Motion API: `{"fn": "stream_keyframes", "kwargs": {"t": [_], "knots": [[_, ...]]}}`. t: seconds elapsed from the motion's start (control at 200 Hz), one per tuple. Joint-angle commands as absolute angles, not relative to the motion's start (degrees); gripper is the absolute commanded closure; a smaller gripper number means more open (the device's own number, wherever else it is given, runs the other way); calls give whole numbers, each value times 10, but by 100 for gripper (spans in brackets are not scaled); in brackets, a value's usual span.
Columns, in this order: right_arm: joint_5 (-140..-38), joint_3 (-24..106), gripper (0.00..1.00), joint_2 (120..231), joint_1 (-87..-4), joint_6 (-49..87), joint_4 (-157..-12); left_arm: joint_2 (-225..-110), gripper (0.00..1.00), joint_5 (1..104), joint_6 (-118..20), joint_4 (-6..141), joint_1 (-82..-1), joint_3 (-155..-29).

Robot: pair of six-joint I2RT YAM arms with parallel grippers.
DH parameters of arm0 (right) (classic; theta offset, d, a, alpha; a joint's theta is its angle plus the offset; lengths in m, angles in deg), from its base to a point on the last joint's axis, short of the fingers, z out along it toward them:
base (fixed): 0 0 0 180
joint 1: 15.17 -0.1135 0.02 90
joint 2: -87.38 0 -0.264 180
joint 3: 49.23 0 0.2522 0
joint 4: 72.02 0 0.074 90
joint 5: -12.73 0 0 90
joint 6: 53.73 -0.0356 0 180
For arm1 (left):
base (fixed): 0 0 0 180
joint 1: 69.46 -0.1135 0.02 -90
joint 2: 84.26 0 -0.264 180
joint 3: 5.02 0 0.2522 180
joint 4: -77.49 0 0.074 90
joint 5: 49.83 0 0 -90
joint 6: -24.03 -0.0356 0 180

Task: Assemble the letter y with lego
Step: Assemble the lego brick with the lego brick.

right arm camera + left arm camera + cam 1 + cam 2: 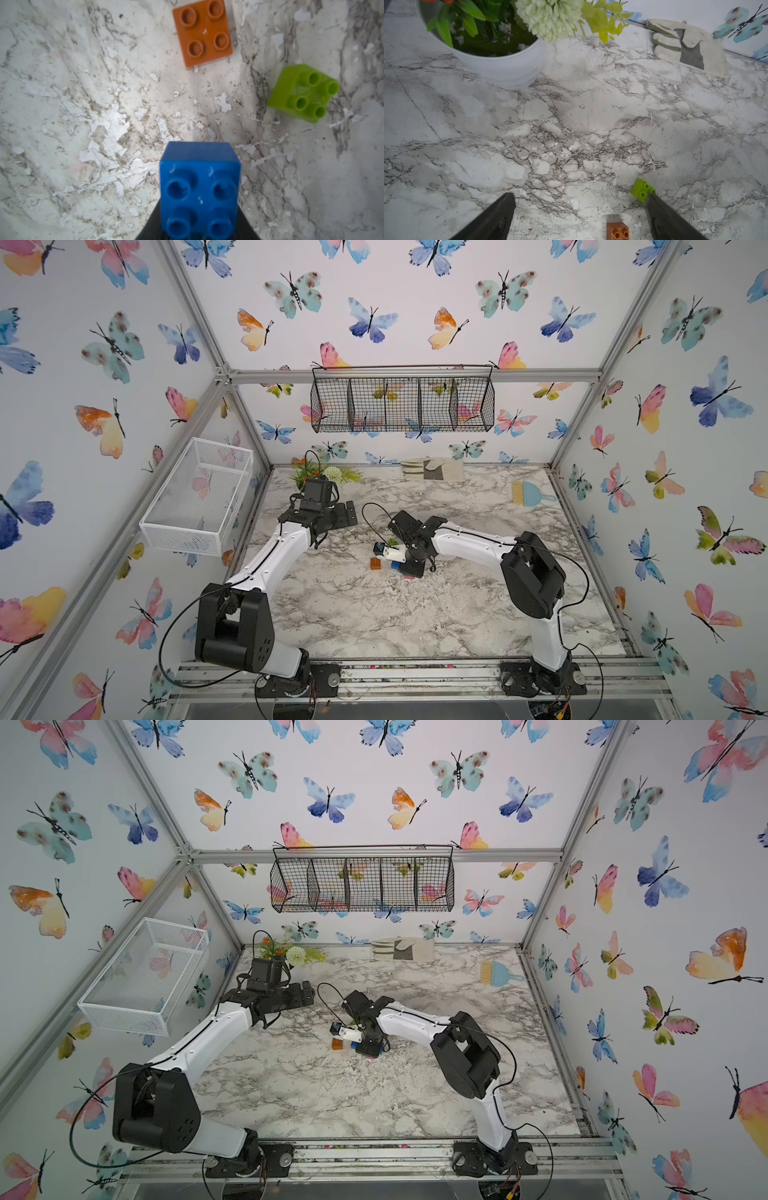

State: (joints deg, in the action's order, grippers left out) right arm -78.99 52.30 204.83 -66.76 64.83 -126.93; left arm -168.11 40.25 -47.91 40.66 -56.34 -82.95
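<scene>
My right gripper (198, 220) is shut on a small blue lego brick (199, 187), studs facing the wrist camera, low over the marble table (457, 614). In both top views this gripper (400, 568) (360, 1048) points down at mid-table with the blue brick (395, 565) (354, 1045) in it. An orange brick (202, 33) (376, 563) lies just beyond it and a lime green brick (303, 93) (641, 189) lies off to one side, both loose. A sliver of pink (409, 578) shows below the gripper. My left gripper (579, 195) (351, 514) is open and empty, apart from the bricks. No joined letter y shows.
A white flower pot (500, 66) and a work glove (685, 45) sit along the back edge, with a small blue brush (530, 493) at the back right. A white mesh basket (195, 497) hangs on the left wall and a black wire basket (403, 404) on the back wall.
</scene>
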Motion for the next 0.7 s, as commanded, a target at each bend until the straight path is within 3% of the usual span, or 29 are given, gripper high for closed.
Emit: {"fn": "stream_keyframes", "kwargs": {"t": [0.0,0.44,0.696], "knots": [[-768,504,84,2099,-671,647,-1317,-1680,2,406,-477,406,-565,-844],[-731,459,83,2037,-671,632,-1301,-1682,2,408,-477,406,-567,-844],[-764,452,84,2040,-672,649,-1294,-1681,1,408,-477,405,-568,-844]]}}
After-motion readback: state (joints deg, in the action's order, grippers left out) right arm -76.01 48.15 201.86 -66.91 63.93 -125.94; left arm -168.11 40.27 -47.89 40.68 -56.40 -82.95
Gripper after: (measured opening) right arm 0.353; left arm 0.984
